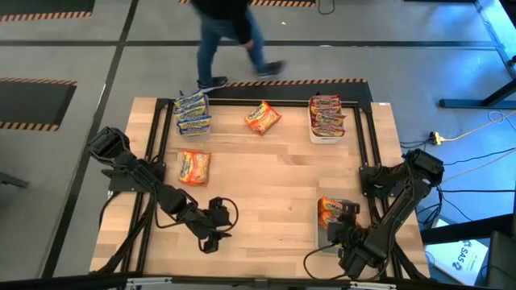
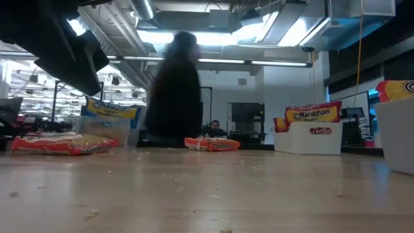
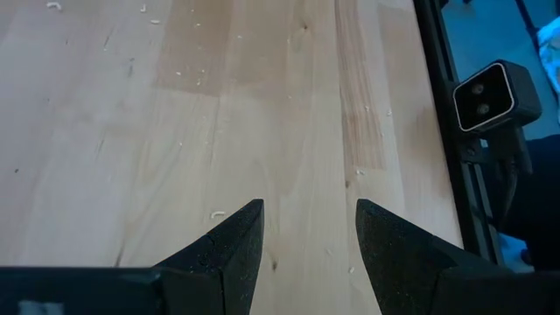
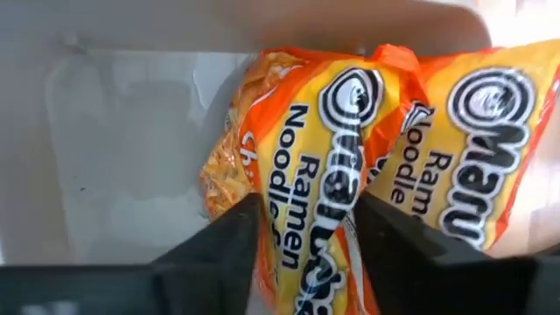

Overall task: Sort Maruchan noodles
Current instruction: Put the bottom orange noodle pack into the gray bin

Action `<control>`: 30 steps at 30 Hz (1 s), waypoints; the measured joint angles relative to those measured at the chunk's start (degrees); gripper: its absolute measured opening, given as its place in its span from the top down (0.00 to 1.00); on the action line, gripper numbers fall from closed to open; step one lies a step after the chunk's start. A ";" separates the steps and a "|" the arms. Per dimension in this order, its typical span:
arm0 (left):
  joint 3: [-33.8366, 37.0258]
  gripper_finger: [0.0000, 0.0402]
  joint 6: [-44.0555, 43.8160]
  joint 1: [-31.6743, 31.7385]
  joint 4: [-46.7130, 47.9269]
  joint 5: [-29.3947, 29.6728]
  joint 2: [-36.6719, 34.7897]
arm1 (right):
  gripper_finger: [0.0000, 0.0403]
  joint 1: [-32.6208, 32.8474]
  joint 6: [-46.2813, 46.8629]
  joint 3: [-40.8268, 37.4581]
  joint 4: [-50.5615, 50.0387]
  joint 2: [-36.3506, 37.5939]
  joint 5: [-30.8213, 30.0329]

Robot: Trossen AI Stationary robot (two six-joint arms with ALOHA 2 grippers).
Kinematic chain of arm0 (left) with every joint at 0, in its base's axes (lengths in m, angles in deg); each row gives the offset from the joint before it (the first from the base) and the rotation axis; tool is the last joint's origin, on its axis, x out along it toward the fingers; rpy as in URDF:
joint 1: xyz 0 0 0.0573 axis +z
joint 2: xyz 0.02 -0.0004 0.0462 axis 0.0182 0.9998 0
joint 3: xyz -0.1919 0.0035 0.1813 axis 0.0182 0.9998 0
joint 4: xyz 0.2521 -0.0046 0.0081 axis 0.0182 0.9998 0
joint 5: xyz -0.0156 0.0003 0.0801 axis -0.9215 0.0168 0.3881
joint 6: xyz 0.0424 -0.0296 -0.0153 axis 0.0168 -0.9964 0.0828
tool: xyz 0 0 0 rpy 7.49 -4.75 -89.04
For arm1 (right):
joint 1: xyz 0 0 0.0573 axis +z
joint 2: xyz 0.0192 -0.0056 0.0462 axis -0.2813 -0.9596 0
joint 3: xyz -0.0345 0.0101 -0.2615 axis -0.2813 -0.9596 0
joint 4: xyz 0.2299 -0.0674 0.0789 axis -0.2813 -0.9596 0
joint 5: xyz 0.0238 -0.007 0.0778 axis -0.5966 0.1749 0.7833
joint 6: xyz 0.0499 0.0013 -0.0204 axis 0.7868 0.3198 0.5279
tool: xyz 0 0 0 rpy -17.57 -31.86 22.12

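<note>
Maruchan noodles lie sorted by colour across the table (image 1: 274, 185), taken left to right in the high view. At 10 o'clock a stack of blue-and-yellow packets (image 1: 193, 113) sits in a clear tub, evidently the bin for that kind. Just below, near 9 o'clock, one loose orange packet (image 1: 193, 167) lies flat on bare wood, unsorted. At 12 o'clock a second loose orange packet (image 1: 262, 118) lies skewed, likewise awaiting collection. At 1 o'clock a white tub (image 1: 326, 135) holds red-labelled packets (image 1: 326, 113) stacked together.

The left gripper (image 3: 302, 236) hovers at 7 o'clock over bare wood, fingers parted and holding nothing; it appears to be waiting. The right gripper (image 4: 306, 232) is at 5 o'clock over a white bin (image 4: 122, 149), its fingers straddling an orange packet (image 4: 328, 175) lying on another there. Whether it grips or has let go, I cannot tell; judged, a drop-off into the orange bin
</note>
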 joint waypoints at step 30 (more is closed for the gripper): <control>-0.15 0.45 0.64 10.51 9.22 -2.69 -9.04 | 0.35 -18.73 -22.17 1.94 43.82 0.13 -12.15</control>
